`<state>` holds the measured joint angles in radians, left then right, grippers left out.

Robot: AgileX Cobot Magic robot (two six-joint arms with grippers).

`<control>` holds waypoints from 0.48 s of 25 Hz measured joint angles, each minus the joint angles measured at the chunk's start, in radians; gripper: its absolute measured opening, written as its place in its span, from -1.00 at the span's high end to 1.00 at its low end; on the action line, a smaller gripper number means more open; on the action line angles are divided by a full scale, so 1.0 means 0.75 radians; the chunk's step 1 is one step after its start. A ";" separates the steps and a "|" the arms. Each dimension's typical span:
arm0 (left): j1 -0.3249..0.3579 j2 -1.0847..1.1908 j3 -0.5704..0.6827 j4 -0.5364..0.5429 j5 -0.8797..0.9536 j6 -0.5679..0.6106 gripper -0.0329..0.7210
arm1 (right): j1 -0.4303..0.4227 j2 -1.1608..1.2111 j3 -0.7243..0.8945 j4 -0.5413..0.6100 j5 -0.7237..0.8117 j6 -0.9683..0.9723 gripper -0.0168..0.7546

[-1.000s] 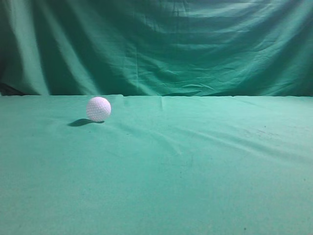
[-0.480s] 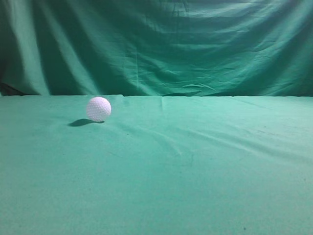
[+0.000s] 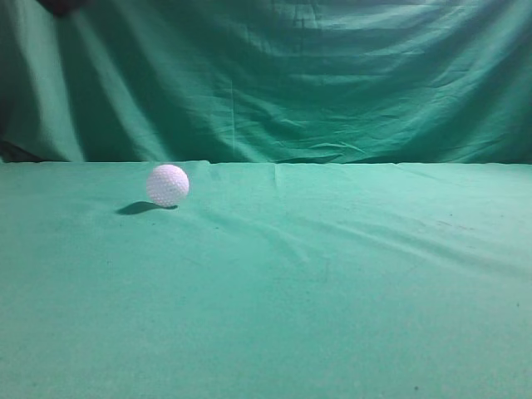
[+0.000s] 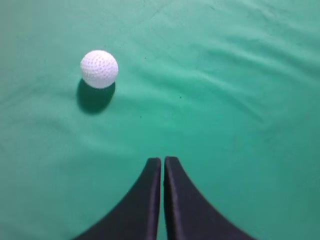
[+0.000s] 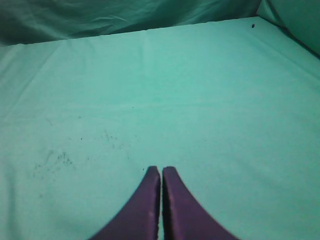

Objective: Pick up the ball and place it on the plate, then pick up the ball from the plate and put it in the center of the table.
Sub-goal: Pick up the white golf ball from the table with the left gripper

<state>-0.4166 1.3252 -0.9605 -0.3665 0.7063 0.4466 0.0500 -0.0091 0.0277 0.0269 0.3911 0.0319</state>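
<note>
On the green cloth (image 3: pixel 332 274) covering the table, the white dimpled ball (image 3: pixel 167 184) sits toward the back left, its shadow falling to its left. The left gripper (image 4: pixel 163 161) hangs above the cloth with its fingers pressed together, the ball ahead and to its left. The right gripper (image 5: pixel 161 170) is likewise closed over bare cloth.

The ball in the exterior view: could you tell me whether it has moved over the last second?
No. The ball sits at the same spot just below the table's back edge.
</note>
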 joint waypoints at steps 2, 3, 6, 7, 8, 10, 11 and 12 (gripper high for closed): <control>-0.053 0.086 -0.054 0.086 -0.023 -0.070 0.91 | 0.000 0.000 0.000 0.000 0.000 0.000 0.96; -0.069 0.127 -0.081 0.114 -0.027 -0.089 0.91 | 0.000 0.000 0.000 0.000 0.000 0.000 0.96; -0.088 0.276 -0.181 0.179 -0.041 -0.122 0.91 | 0.000 0.000 0.000 0.000 0.000 0.000 0.96; -0.088 0.316 -0.207 0.193 -0.043 -0.125 0.91 | 0.000 0.000 0.000 0.000 0.000 0.000 0.96; -0.088 0.372 -0.242 0.199 -0.043 -0.131 0.91 | 0.000 0.000 0.000 0.000 0.000 0.000 0.96; -0.088 0.454 -0.296 0.202 -0.043 -0.134 0.79 | 0.000 0.000 0.000 0.000 0.000 0.000 0.96; -0.088 0.494 -0.323 0.202 -0.043 -0.138 0.67 | 0.000 0.000 0.000 0.000 0.000 0.000 0.96; -0.088 0.530 -0.343 0.202 -0.044 -0.148 0.57 | 0.000 0.000 0.000 0.000 0.000 0.000 0.96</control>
<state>-0.4825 1.7227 -1.2175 -0.2150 0.6731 0.3355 0.0500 -0.0091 0.0277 0.0269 0.3911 0.0319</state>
